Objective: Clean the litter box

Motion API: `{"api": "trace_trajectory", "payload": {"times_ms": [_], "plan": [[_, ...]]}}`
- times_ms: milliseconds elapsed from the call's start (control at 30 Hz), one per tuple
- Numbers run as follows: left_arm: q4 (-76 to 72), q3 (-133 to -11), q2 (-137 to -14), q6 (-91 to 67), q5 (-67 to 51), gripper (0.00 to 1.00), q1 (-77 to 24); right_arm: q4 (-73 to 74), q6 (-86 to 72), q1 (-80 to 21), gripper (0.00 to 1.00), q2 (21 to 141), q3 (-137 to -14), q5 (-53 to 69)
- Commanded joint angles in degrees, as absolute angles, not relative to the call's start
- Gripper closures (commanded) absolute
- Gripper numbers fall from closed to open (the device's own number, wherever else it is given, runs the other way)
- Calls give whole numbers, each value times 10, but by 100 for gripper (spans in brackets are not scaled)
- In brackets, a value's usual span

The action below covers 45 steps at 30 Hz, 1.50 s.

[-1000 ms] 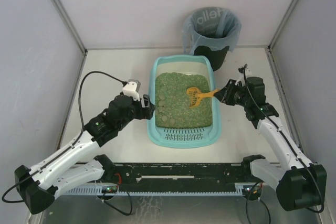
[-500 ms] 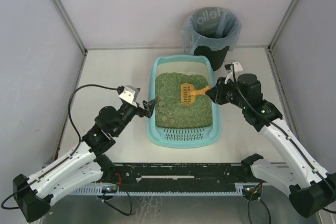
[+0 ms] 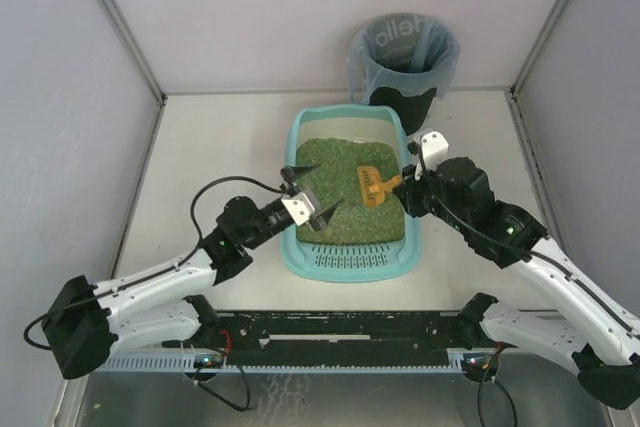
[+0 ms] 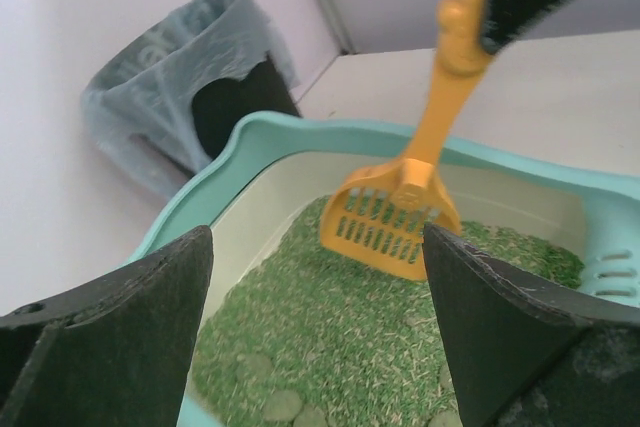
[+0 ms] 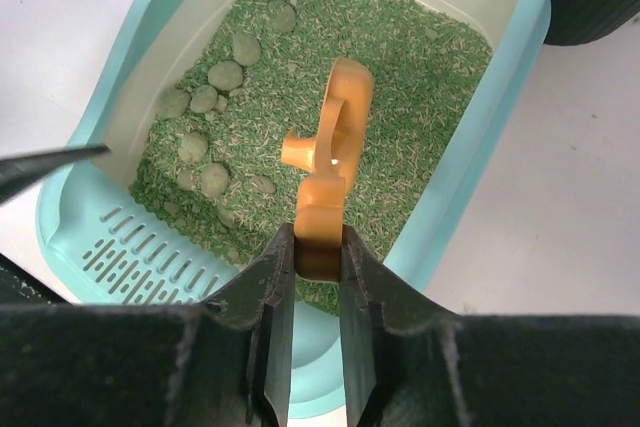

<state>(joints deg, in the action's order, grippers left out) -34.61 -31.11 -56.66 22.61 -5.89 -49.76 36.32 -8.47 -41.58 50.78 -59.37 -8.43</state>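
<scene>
Sitting mid-counter (image 3: 220,137) before a black bin (image 3: 403,62), the litter box (image 3: 350,260) held green litter. The right jaws pinched the orange scoop (image 3: 375,187) by its handle; the left jaws gaped wide, empty, over the box's left side.

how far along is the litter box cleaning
Done: the right gripper is shut on the orange scoop by its handle. In hand: the scoop's head is over the green litter in the litter box; the left gripper hangs open over the box's near left. Left: the round clumps lie in the litter, not yet scooped to the lined bin.
</scene>
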Motion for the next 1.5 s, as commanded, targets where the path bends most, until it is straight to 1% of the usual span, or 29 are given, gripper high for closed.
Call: {"api": "trace_trajectory", "payload": {"times_ms": [0,233,367,500,767,933,1000,1067,1100,1167,1200,1233,1267,1367,1400,1467], "plan": [[-413,-365,-616,291,-160,11,-517,365,-72,-432,100,489,-630,-117],[-450,-413,-706,298,-199,12,-529,369,-84,-444,100,473,-640,-95],[-451,-434,-733,289,-219,16,-535,370,-91,-447,100,467,-641,-84],[-451,-449,-759,283,-227,21,-548,368,-97,-450,100,466,-641,-76],[-451,-460,-808,295,-185,37,-556,366,-108,-455,100,455,-651,-61],[-450,-458,-827,289,-164,57,-556,364,-114,-455,100,444,-653,-58],[-450,-459,-829,284,-159,70,-556,364,-116,-455,100,445,-654,-58],[-450,-458,-828,283,-155,85,-556,364,-118,-455,100,446,-653,-57],[-451,-459,-827,284,-154,91,-556,364,-119,-455,100,447,-653,-58],[-450,-458,-825,285,-147,99,-556,363,-123,-455,100,448,-653,-60],[-450,-457,-823,284,-144,100,-556,363,-124,-455,100,448,-652,-63],[-450,-456,-821,284,-141,100,-556,362,-127,-455,97,448,-652,-68],[-450,-454,-818,281,-139,100,-556,361,-131,-455,90,448,-652,-77],[-451,-452,-812,270,-138,100,-556,343,-144,-455,57,447,-640,-108],[-451,-451,-810,265,-139,100,-556,332,-149,-455,49,445,-634,-119],[-451,-450,-807,254,-141,100,-556,303,-163,-455,43,439,-614,-132]]}}
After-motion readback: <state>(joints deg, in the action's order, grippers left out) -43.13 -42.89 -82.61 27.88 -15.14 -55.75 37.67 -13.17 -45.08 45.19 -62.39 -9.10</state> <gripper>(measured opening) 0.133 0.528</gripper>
